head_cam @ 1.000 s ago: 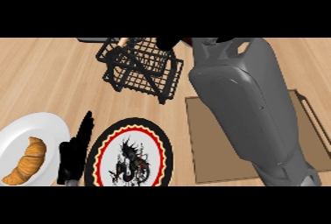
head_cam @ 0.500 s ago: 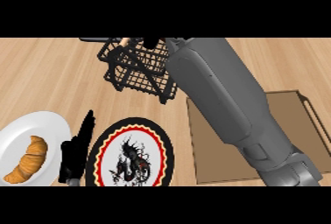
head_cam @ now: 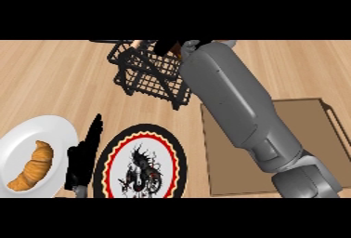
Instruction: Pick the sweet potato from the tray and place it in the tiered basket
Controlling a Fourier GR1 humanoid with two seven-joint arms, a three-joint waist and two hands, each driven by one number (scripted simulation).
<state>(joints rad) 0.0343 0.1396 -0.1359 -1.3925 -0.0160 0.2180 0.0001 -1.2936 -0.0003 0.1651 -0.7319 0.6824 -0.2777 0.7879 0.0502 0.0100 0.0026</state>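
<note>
Black wire makes up the tiered basket (head_cam: 152, 74) in the upper middle of the frame, and the right forearm runs up from the lower right to reach over its far rim. The right hand (head_cam: 172, 46) shows only as a dark shape at the top edge, with a small patch of orange-brown beside it that may be the sweet potato (head_cam: 139, 43); whether the fingers are curled round it cannot be told from this view. The tan tray (head_cam: 312, 139) at the right looks bare where the arm does not cover it, so the sweet potato is judged to be up at the basket rather than on the tray.

A sweet potato is likely stiff, fairly heavy for its size and not fragile, with a dry skin that should not slip; it is best held across its thick middle.

The left hand (head_cam: 85, 153) rests at the lower left, fingers straight and pointing up, between a white plate (head_cam: 21, 139) carrying a croissant (head_cam: 33, 166) and a patterned plate (head_cam: 142, 162) on the wooden counter (head_cam: 55, 79).
</note>
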